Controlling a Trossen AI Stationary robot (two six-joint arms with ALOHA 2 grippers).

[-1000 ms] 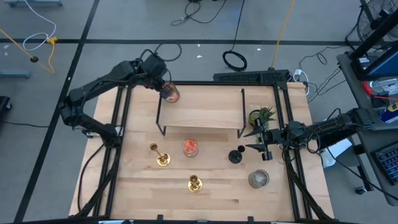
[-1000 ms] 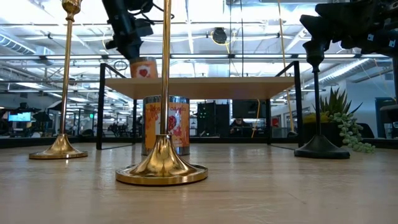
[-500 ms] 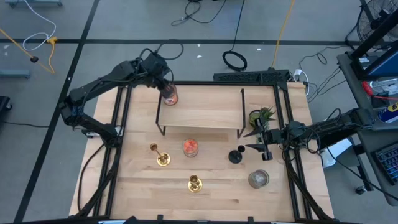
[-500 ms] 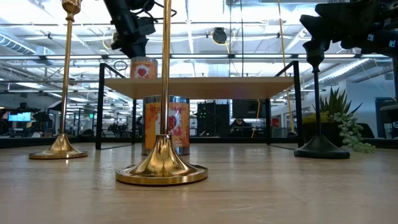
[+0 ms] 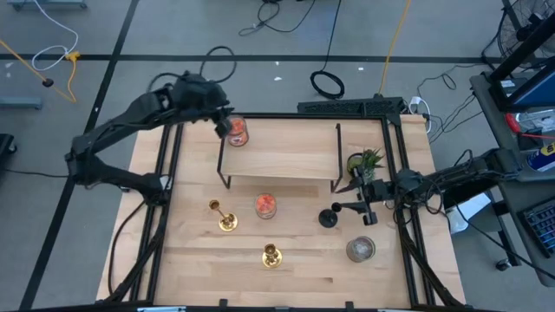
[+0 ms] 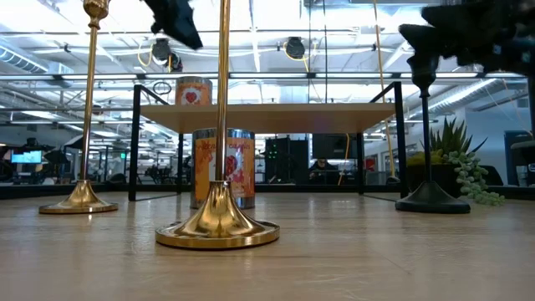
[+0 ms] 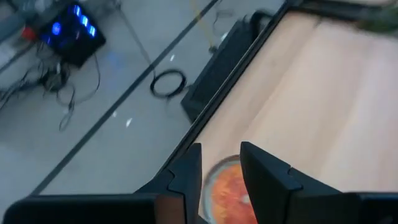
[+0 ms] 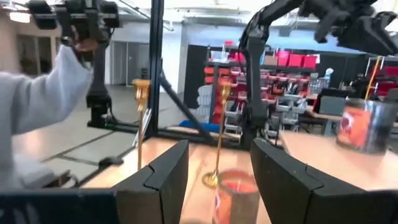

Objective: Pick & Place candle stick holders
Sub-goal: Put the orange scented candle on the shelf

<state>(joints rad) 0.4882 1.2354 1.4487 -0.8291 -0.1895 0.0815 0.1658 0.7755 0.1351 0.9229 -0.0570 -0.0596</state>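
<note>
Left end effector open above jar candle on shelf, right end effector open beside black holder, low view hiding its fingers

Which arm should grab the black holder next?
Right. Its pincer is open and level with the black candle stick holder, right beside it. The left pincer is up over the jar candle on the shelf.

Two gold candle stick holders, one black holder, three jar candles, one potted plant.
</note>
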